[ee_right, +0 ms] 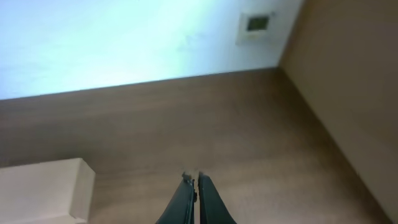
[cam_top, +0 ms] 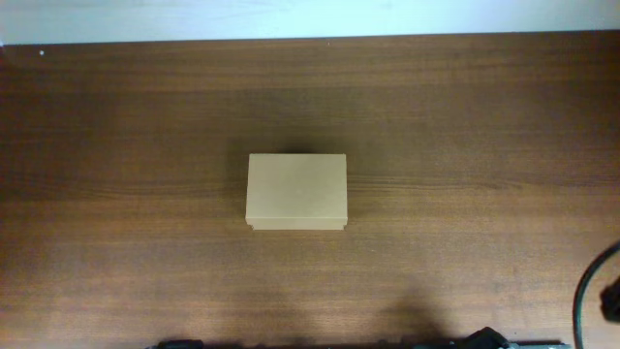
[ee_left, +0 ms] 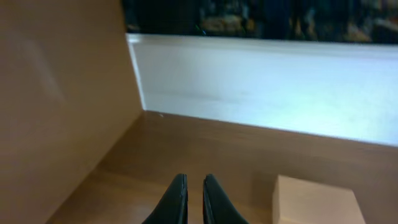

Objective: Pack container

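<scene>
The container [cam_top: 296, 192] is a small plain tan cardboard box, lid down, in the middle of the wooden table [cam_top: 465, 116]. In the left wrist view the container [ee_left: 314, 200] lies low at the right. My left gripper [ee_left: 194, 180] hangs above bare wood to its left, fingers nearly together with nothing between them. The right wrist view has the container [ee_right: 43, 190] at the lower left. My right gripper [ee_right: 193, 178] is shut and empty over bare wood to its right. Neither gripper shows in the overhead view.
A white wall [ee_left: 267, 87] runs along the table's far edge. Tan side panels stand at the table's left [ee_left: 56, 93] and right [ee_right: 348, 81]. A black cable [cam_top: 591, 291] loops at the near right corner. A small device [ee_right: 257, 25] hangs on the wall.
</scene>
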Controlling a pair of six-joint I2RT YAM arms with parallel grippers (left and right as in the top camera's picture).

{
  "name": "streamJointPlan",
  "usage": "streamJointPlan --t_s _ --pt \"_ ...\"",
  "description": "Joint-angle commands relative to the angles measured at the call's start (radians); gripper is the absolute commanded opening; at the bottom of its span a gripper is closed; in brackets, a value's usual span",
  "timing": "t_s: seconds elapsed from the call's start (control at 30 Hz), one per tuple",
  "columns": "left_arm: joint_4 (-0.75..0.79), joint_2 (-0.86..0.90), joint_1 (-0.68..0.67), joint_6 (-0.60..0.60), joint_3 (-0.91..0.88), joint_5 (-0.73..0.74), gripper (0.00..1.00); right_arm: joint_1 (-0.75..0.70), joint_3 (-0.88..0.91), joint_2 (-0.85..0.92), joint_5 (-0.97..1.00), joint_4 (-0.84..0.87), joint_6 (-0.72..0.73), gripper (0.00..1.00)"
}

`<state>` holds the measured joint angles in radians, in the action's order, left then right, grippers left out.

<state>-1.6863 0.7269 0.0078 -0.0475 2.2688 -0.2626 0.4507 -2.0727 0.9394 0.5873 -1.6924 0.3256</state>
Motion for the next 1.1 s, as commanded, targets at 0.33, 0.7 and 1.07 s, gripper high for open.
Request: streamJointPlan --t_s 0.33,0.7,1.07 --pt "-0.001 -0.237 0.002 -0.043 -0.366 -0.177 0.13 -0.174 0.517 -0.290 -0.096 -0.006 0.076 0.04" --pt "0.010 -0.428 -0.029 -0.155 -0.765 -0.275 0.19 -0.195 0.723 -0.333 -0.218 0.005 0.129 0.04" --pt "0.000 -0.642 -0.042 -0.169 -0.919 -0.391 0.99 -0.195 0.726 -0.333 -0.209 0.032 0.128 0.04"
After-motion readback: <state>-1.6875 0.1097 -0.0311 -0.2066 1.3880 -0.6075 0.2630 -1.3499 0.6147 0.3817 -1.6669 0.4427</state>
